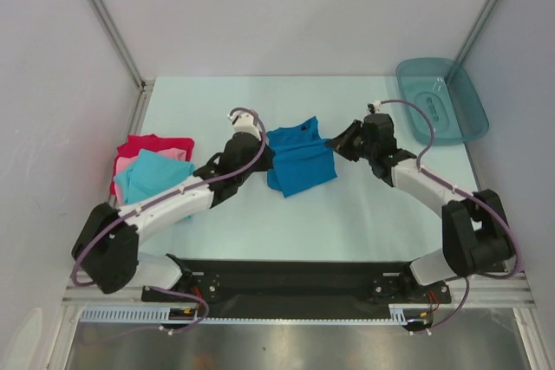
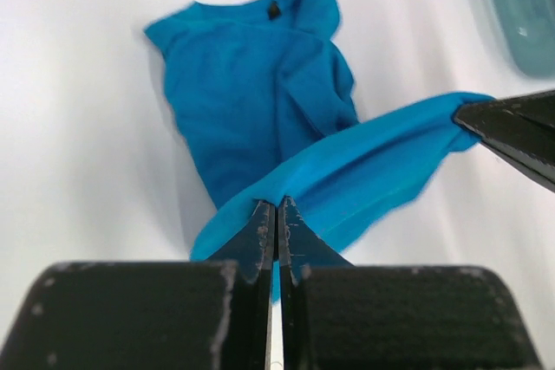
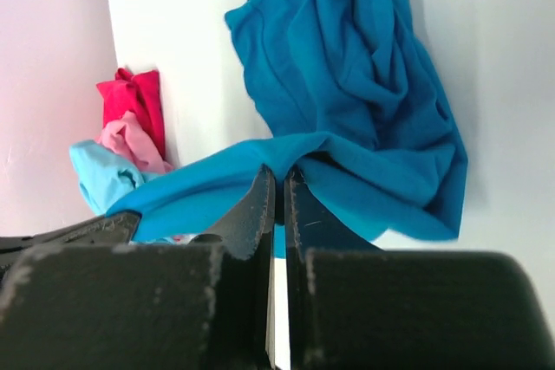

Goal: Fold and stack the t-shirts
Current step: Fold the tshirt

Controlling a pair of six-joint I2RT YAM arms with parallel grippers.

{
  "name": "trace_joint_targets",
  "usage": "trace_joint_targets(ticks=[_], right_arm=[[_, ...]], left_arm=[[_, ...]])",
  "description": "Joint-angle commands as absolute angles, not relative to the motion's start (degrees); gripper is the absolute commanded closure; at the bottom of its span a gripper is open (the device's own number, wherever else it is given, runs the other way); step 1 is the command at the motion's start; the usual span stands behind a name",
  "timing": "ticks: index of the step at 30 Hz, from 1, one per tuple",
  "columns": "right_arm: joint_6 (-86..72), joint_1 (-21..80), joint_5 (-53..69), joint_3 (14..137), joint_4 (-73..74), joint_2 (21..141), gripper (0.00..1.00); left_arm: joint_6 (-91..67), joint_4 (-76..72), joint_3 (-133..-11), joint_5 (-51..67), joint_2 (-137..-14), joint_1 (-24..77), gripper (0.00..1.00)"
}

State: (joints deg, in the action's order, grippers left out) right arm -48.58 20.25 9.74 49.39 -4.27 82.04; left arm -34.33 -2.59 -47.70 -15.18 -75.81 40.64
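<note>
Left gripper point(image 2: 277, 214) and right gripper point(image 3: 277, 181) are clamping blue t-shirt point(image 1: 299, 162) by its edge. Turquoise t-shirt point(image 1: 154, 175) is lying left of it, seemingly folded.

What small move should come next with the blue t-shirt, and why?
Probably the left gripper and right gripper, each shut on one stretched edge of the blue t-shirt, should carry it together across the shirt and lay it down; the fold looks unfinished.

Overhead camera looks down from behind; both close wrist cameras face the blue t-shirt point(image 1: 299, 162)
</note>
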Motion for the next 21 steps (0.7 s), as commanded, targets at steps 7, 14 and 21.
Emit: trace_joint_targets(ticks=[7,14,21], right_arm=[[-47.46,18.11,9.49,63.27,-7.29,97.81,1.0],[-47.55,17.49,10.89,76.98,-3.96,108.44,1.0],[-47.29,17.23,11.16,81.83,-3.43,113.99,1.0]], left_arm=[[-28.83,-3.34,-58.52,-12.84,-88.41,33.76,1.0],[-27.6,-2.29,-66.7,-10.64,-96.66,30.59,1.0],[-26.02,-0.53,-74.08,-9.32,-103.52,28.04,1.0]])
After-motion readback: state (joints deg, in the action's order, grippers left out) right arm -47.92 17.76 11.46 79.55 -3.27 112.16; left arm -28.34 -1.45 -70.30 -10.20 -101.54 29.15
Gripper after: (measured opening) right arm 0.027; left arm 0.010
